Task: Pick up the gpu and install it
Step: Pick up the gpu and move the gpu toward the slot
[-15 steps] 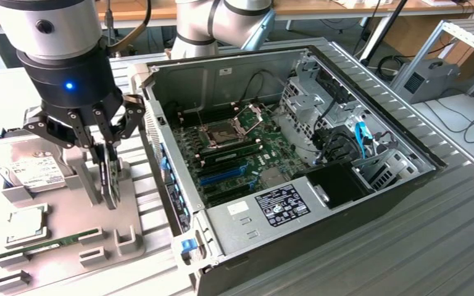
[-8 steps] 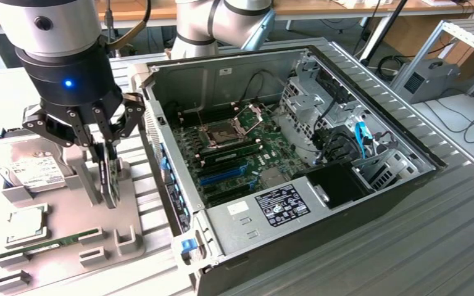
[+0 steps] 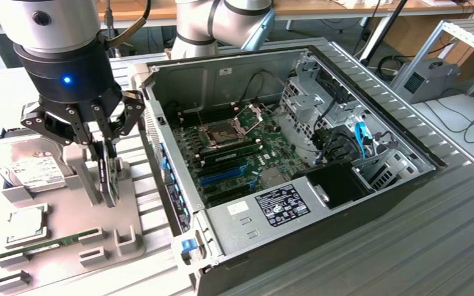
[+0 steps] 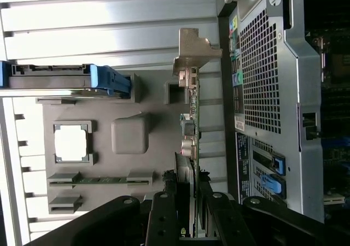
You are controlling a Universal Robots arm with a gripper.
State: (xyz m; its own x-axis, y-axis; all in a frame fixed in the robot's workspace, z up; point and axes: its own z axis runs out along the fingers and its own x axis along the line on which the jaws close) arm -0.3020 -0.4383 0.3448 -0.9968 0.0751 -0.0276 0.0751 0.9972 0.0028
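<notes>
Two black fingers (image 4: 164, 216) of the gripper (image 4: 192, 174) are closed on the gpu (image 4: 190, 126), one pressed to each face of the card, which stands on edge in a slot of the grey parts holder (image 3: 76, 163) (from the wrist its green board is seen edge-on, with the silver end bracket (image 4: 192, 52) at the end away from the fingers). In the exterior view the gripper hangs straight down over the holder with a blue light (image 3: 67, 79) glowing on its black body, and the card's lower edge appears to sit in the holder. Other parts lie on the same holder: a hard drive (image 3: 31, 169) with a white label just to the exterior view's left of the gripper, a square processor (image 3: 27, 223) nearer the camera, and a long green memory stick (image 3: 52, 242) in front of that. Just beside the holder, on the exterior view's right, an open computer case (image 3: 402, 179) lies on its side on the ribbed metal table (image 3: 385, 259), its perforated rear panel (image 4: 262, 65) close to the card's bracket. Inside it the motherboard (image 3: 258, 145) faces up, with a processor socket (image 3: 220, 132), blue slots (image 3: 220, 176) and a labelled power supply (image 3: 280, 206) at the near end. Beyond the case rise the arm's pale joints (image 3: 212, 24) and, farther back, wooden benches (image 3: 344, 7)
</notes>
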